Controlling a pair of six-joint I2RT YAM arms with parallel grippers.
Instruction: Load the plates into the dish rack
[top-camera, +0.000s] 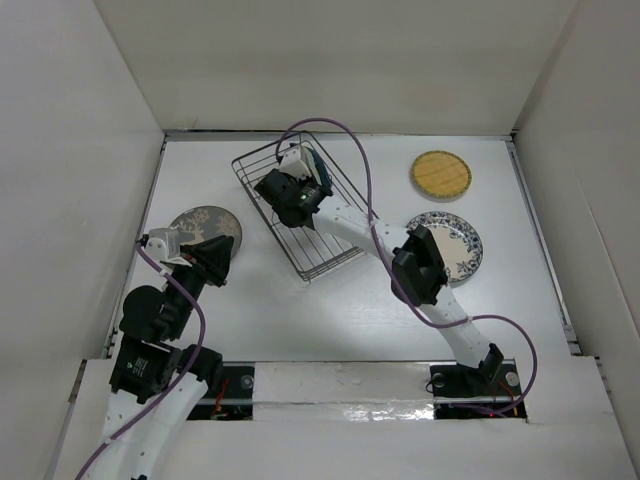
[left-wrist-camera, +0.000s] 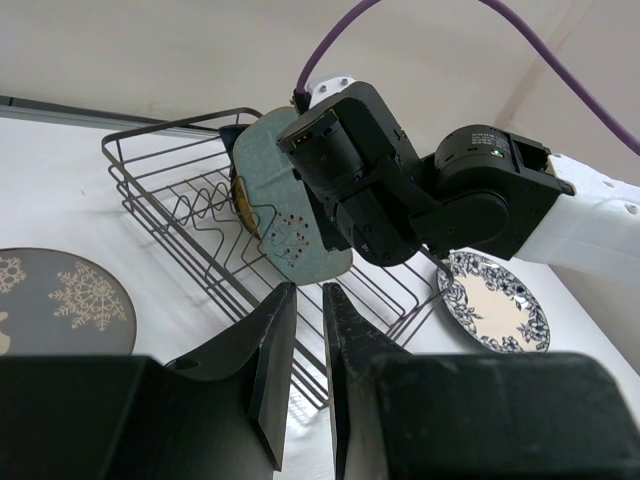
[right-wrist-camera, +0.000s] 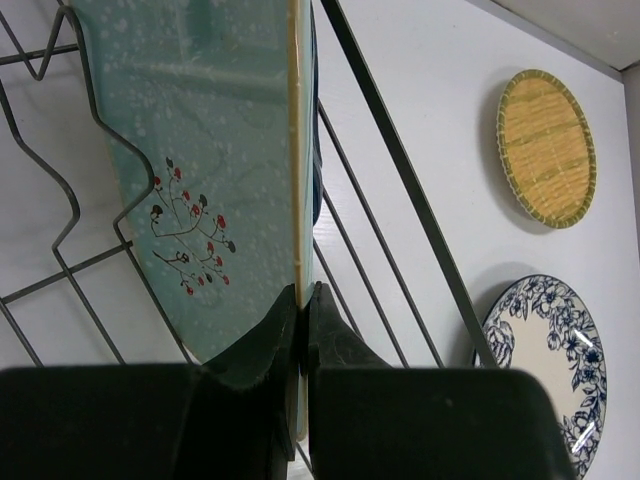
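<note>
Plates, overhead: three lie flat on the table (top-camera: 330, 320) outside the dish rack (top-camera: 300, 215): the grey floral plate (top-camera: 205, 230) to its left, the yellow plate (top-camera: 441, 175) and the patterned plate (top-camera: 447, 246) to its right.
Right gripper (top-camera: 300, 172), overhead: down inside the rack.
Left gripper (top-camera: 215, 262), overhead: left of the rack, at the grey floral plate's near edge.
Left wrist view: the pale green plate (left-wrist-camera: 285, 205) stands on edge inside the rack; the left gripper's fingers are a narrow slit apart, with nothing between them.
Right wrist view: fingers pinched almost closed on the pale green plate's rim; a yellow edge (right-wrist-camera: 293, 120) and a dark blue edge (right-wrist-camera: 314, 180) stand right against it in the rack.
Progress: roughly half loaded, by my judgement; the green plate is not yet released, and three plates remain.
</note>
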